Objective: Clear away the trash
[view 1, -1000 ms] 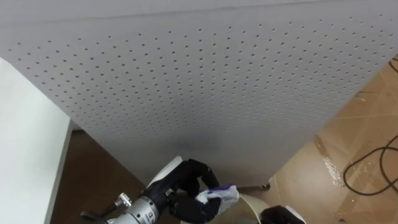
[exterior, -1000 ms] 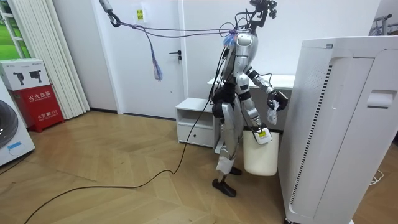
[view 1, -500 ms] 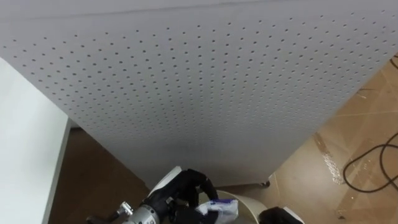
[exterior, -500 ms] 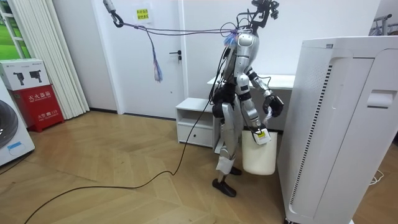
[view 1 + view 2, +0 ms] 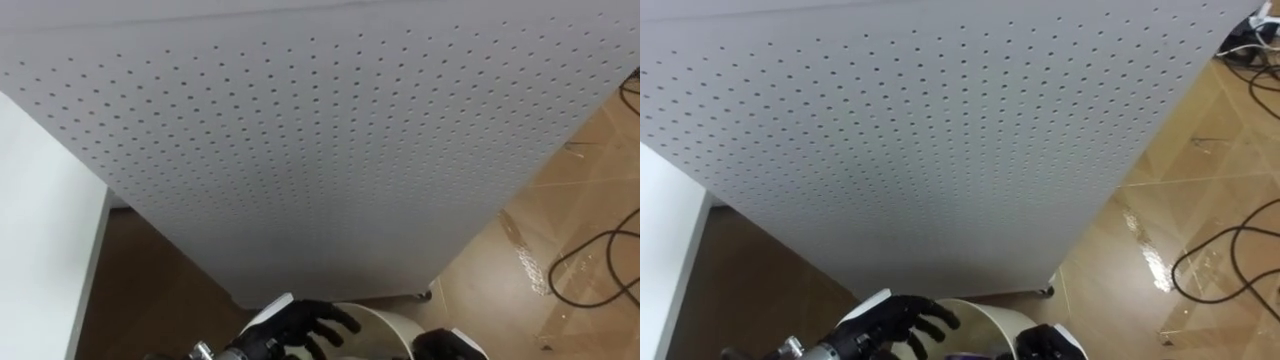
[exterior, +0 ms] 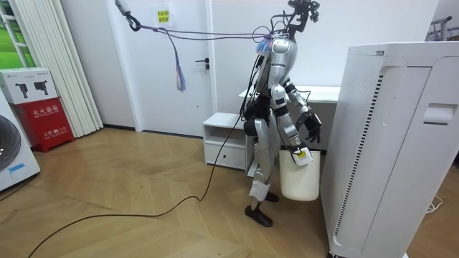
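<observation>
Over the rim of the bin (image 5: 390,322), my left hand (image 5: 300,328) hovers with fingers spread wide, holding nothing. My right hand (image 5: 435,348) sits at the rim's right edge; its hold I cannot tell. The garbage (image 5: 960,355) seems to lie just inside the rim. If it has caught there, it could slip onto the floor (image 5: 570,220). It looks pale, purplish, mostly hidden. Beyond, the perforated panel (image 5: 320,150) stands close; a careless swing would knock it.

Floor (image 6: 129,186): wood parquet. Standing on it: tall white perforated unit (image 6: 387,143) on casters; low white cabinet (image 6: 226,140); red box (image 6: 44,115) by the wall; washing machine (image 6: 11,158).
</observation>
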Controlling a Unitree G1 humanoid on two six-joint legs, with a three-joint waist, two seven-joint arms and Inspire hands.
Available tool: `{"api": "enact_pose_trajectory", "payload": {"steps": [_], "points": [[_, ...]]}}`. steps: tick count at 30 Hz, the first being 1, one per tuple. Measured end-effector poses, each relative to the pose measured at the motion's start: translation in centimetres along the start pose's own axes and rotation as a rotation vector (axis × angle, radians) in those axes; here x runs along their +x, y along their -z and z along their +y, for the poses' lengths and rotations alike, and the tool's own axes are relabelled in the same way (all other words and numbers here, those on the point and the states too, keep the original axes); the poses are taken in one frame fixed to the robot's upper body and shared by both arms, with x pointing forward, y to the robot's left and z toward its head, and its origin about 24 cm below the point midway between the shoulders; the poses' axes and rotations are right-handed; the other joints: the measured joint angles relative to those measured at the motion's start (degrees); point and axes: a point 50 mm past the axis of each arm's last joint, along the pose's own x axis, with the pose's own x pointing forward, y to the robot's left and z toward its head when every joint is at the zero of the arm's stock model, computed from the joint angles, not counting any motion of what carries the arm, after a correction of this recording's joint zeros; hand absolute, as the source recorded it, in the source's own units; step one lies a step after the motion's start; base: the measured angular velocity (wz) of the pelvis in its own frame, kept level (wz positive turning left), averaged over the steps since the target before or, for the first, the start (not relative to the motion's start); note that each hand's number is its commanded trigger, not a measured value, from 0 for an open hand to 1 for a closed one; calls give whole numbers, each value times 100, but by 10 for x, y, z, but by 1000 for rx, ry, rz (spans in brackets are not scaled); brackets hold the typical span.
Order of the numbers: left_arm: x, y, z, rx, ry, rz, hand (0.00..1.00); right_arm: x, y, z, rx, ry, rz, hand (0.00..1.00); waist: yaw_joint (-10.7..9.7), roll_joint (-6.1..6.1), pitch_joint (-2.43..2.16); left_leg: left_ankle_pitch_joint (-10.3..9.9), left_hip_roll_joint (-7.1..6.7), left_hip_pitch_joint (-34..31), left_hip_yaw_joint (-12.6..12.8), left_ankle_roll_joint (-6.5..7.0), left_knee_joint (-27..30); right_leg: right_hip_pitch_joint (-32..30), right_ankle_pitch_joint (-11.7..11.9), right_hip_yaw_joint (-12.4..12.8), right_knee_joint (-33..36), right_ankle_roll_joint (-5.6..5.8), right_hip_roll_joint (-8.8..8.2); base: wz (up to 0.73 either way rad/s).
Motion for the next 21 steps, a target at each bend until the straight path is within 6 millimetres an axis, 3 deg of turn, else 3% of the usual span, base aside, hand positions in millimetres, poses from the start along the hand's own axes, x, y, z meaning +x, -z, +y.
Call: {"api": "enact_pose_trajectory", "payload": {"steps": [9,17,21], "points": [[-3,8,-1,-12,36,41,0,0,-2,-2,5,7,-3,100,-29,-81,-9,1,-3,6,4,-3,9,-12,-23,3,33,-6,-39,0],[-5,11,2,-19,20,49,0,-1,1,-2,8,6,4,100,-32,-83,-9,1,-1,73,21,-3,-23,39,-21,20,13,-7,-29,-1],[-15,29,-8,-62,22,110,0,-6,16,-1,29,12,43,100,-29,-71,-21,13,22,409,-1,-22,-242,405,23,-49,-277,-3,44,1]]}}
